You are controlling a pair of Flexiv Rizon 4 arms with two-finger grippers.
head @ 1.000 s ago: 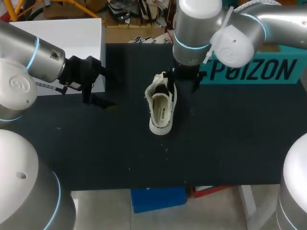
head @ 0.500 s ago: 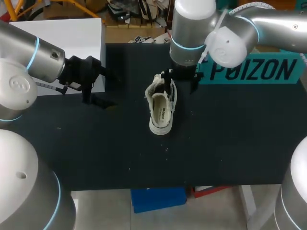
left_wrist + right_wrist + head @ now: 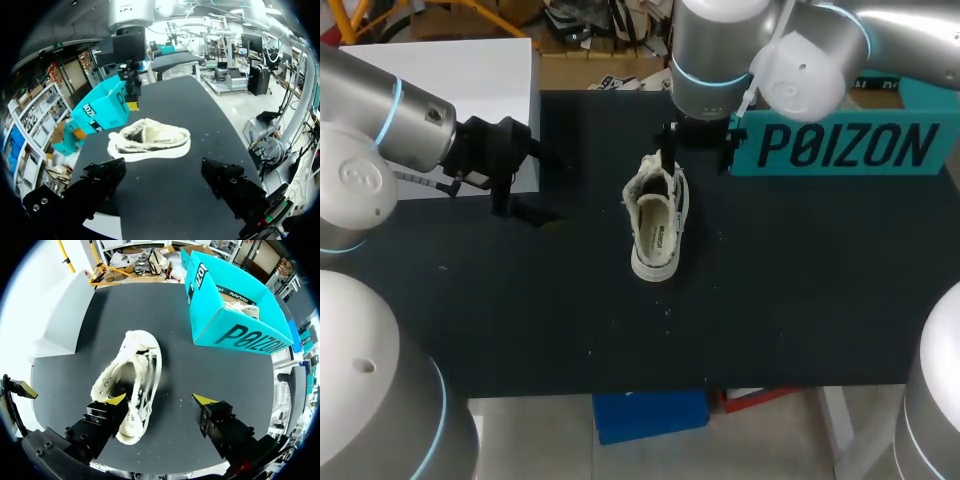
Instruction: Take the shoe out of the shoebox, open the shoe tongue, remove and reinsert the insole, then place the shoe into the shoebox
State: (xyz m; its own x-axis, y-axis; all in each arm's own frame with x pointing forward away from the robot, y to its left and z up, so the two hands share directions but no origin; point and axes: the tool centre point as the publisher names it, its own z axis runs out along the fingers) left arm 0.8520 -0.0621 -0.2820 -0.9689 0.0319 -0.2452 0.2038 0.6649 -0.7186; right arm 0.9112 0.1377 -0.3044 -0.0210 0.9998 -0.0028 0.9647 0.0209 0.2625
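Note:
A cream low shoe (image 3: 656, 228) lies on the black table (image 3: 800, 300) near its middle, its opening facing up and its laces loose. My right gripper (image 3: 697, 160) hangs open just above the shoe's far end. In the right wrist view one yellow fingertip (image 3: 116, 399) stands over the shoe (image 3: 131, 382) and the other beside it, with nothing held between them. The teal shoebox (image 3: 840, 148) stands at the back right, open (image 3: 235, 305), with something pale inside. My left gripper (image 3: 520, 208) stays at the table's left, open and empty (image 3: 165, 180), facing the shoe (image 3: 150, 142).
A white box (image 3: 450, 85) stands at the back left corner, just behind my left gripper. In the left wrist view my right gripper (image 3: 131, 92) hangs between the shoebox (image 3: 100, 112) and the shoe.
My right gripper has risen off the shoe's far end and drifted slightly back, uncovering the shoebox's side. The shoe and my left arm have stayed put.

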